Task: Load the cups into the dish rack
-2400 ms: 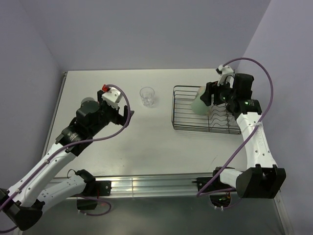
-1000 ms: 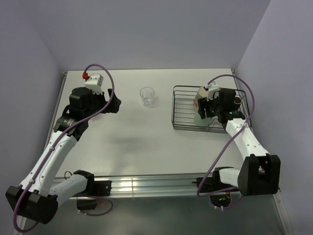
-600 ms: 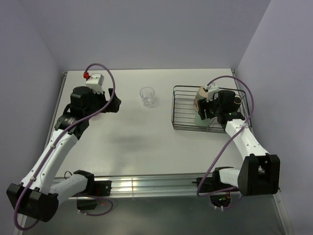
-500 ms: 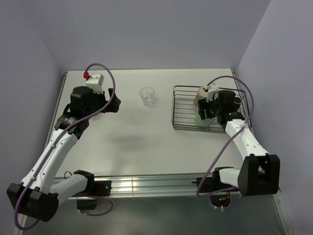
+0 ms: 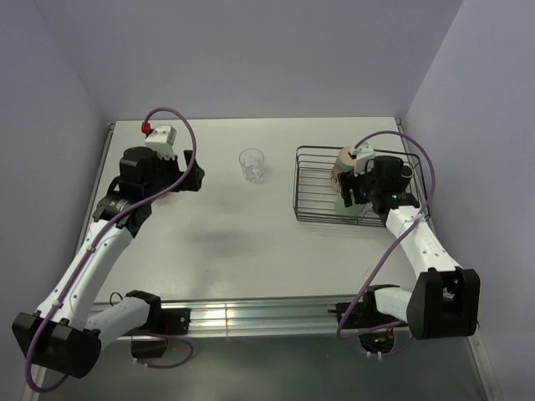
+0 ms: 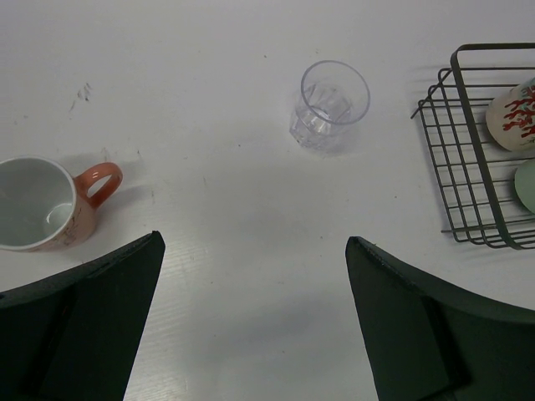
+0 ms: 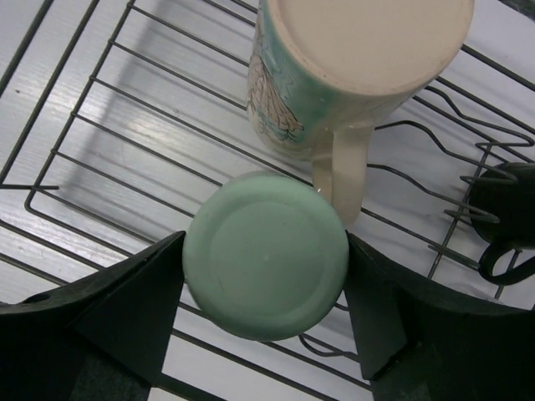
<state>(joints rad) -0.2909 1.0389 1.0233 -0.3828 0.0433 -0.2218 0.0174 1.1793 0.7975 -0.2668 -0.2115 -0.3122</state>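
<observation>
The green tumbler [image 7: 266, 255] stands upside down in the black wire dish rack [image 7: 125, 100], and my right gripper [image 7: 266, 241] is opening around it, a finger at each side. Beside it a cream patterned mug [image 7: 359, 67] sits upside down, its handle touching the tumbler. A small dark cup [image 7: 506, 209] rests at the rack's right end. My left gripper [image 6: 254, 238] hangs open and empty over the table. Ahead of it a clear glass [image 6: 328, 104] stands upright, and a pinkish mug [image 6: 38, 205] with an orange handle sits to its left. From above, the rack [image 5: 296, 180] is at the right and the glass [image 5: 252, 164] is mid-table.
The rack's wavy dividers [image 7: 435, 134] run beside the cream mug. The rack's near corner [image 6: 468, 167] shows at the right of the left wrist view. Purple walls close the table's back and sides. A metal rail [image 5: 251, 316] runs along the near edge.
The right arm has brought the green tumbler down into the rack beside the cream mug. The left arm has swung back toward the table's left rear and now holds still.
</observation>
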